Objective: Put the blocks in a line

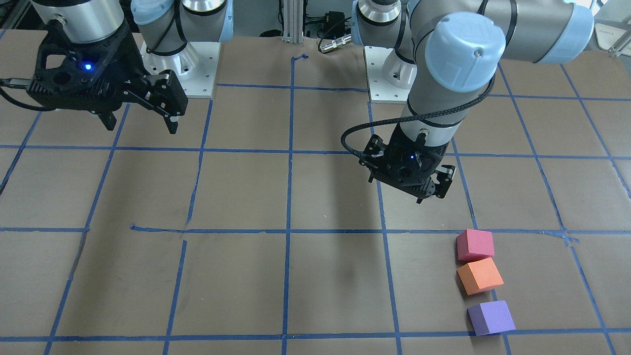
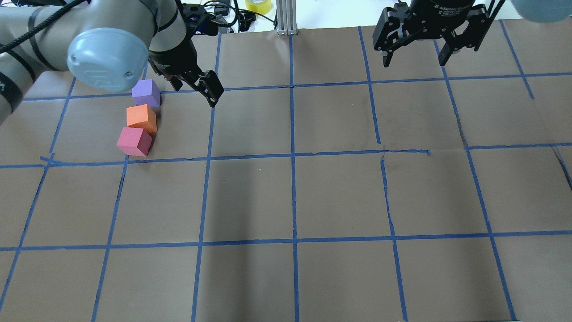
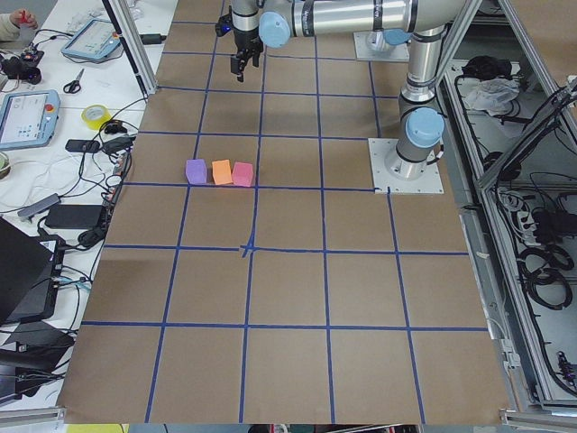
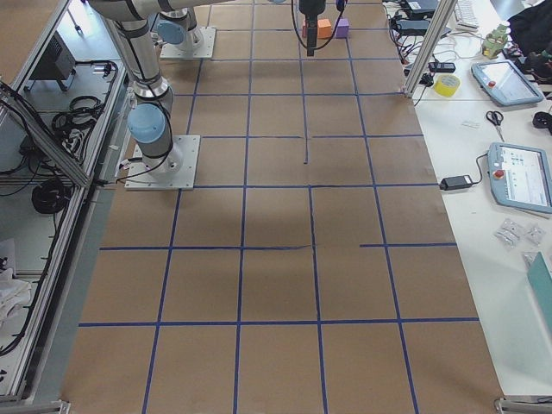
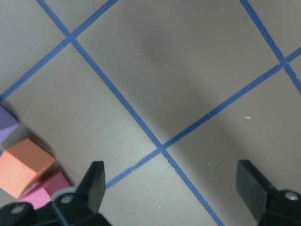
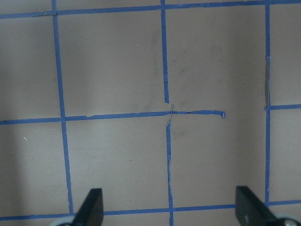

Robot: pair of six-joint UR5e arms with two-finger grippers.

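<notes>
3 blocks lie in a row on the taped bench [image 1: 315,276]: purple block [image 1: 491,318] nearest the front camera and cut off in the left wrist view, then orange block [image 1: 479,276], touching pinkish-red block [image 1: 474,245]. Beyond, the left claw [image 1: 430,196] hangs downward, released, empty. Farthest, the right claw [image 1: 139,123] hovers high, spread, empty.

We note a table [image 2: 339,197] topped with brown paper, gridded in blue tape [image 2: 294,240]. In the exterior left view, a white bench [image 3: 36,176] at 9 o'clock carries a yellow tape roll [image 3: 93,115], scissors [image 3: 74,83] and cables [image 3: 113,144].
</notes>
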